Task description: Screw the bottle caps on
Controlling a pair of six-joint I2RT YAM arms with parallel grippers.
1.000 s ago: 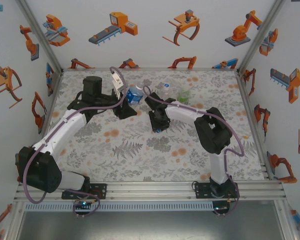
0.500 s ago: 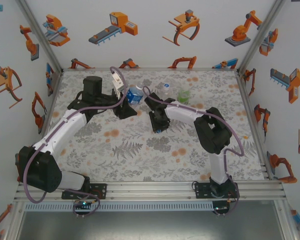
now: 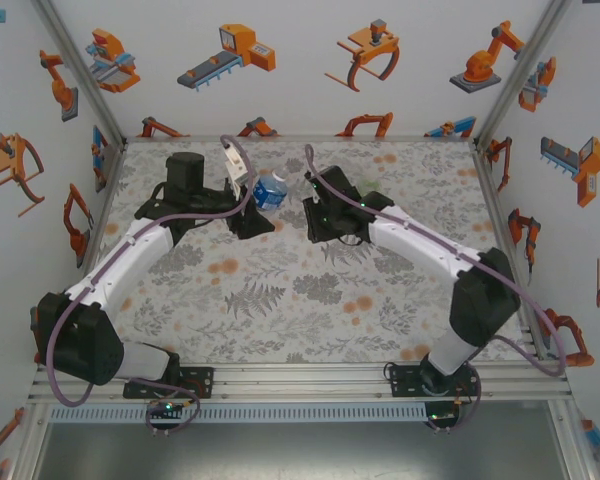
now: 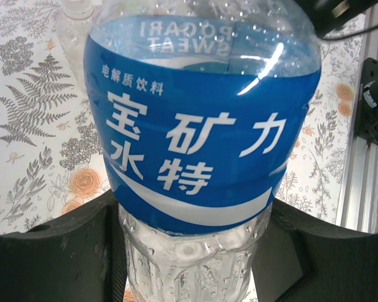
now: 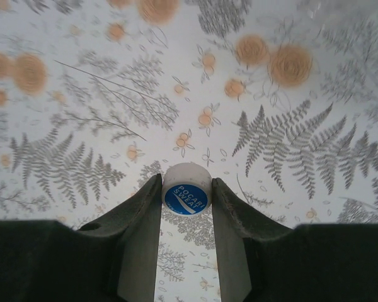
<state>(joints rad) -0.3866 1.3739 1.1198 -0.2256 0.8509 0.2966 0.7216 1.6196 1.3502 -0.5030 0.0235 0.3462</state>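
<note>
The blue-label bottle (image 4: 201,138) stands pinched low on its body by my left gripper (image 4: 192,251), which is shut on it; from above, the bottle (image 3: 271,189) is at the back of the table with the left gripper (image 3: 250,196) beside it. A clear bottle (image 4: 72,28) stands just behind it. My right gripper (image 5: 186,192) is shut on a small cap (image 5: 186,189), white-sided with a blue printed top, held above the floral table. From above, the right gripper (image 3: 320,220) hangs just right of the blue-label bottle. The right arm partly hides the green-tinted bottle.
The floral table cover (image 3: 280,300) stretches open toward the near edge. The right forearm (image 3: 420,245) runs diagonally across the right half. An aluminium rail (image 4: 359,176) lies along the table edge in the left wrist view.
The right arm has swung from a low pose near the table's middle up and toward the back, its elbow moving right; it now covers the clear bottle and part of the green one. The left arm stayed still.
</note>
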